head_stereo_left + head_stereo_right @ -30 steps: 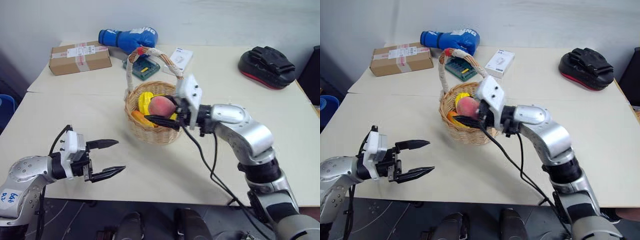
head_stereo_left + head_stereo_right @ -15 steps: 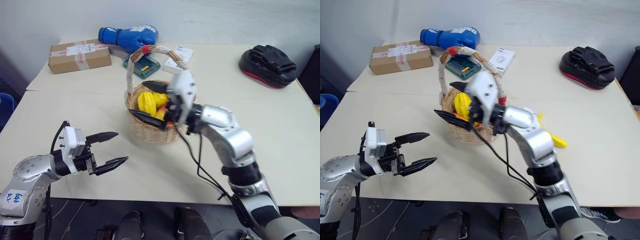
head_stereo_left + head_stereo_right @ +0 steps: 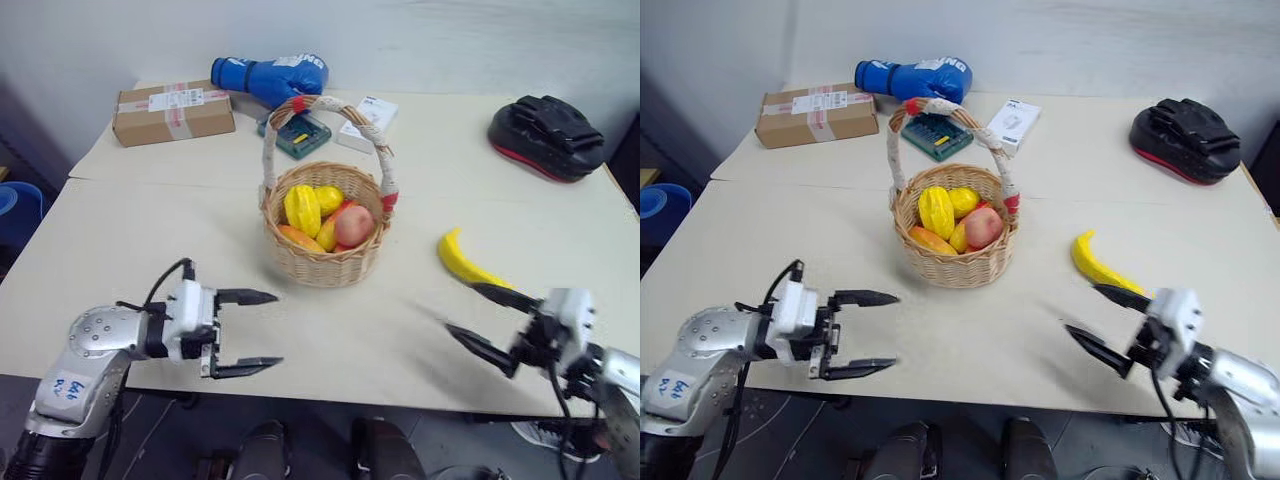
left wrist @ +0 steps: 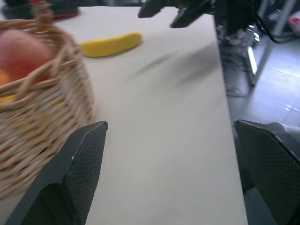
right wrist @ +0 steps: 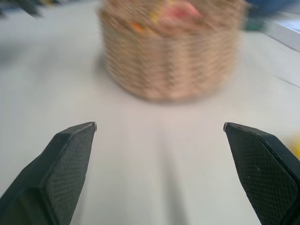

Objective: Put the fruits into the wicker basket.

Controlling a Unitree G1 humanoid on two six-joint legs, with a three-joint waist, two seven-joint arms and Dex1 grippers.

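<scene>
Wicker basket near the middle of the desk, arched handle upright with red wraps at its right end and top. Inside it, the peach against the wall at about 3 o'clock, with a yellow starfruit and orange-yellow mangoes packed toward 9 o'clock. Banana loose on the desk at roughly 4 o'clock from the basket, well apart from it and flat on the surface. Right claw low over the desk's near edge, just at 6 o'clock of the banana, black fingers spread wide and empty (one fingertip close to the banana's near end, contact impossible to judge). Left claw near the front edge at about 7 o'clock from the basket, also spread apart with nothing between the fingers, pointing across toward the right side. Farther back, at 11 to 12 o'clock from the basket: cardboard box, blue boxing glove, a green item and a small white box. Black and red pad at the far right corner, around 2 o'clock.
</scene>
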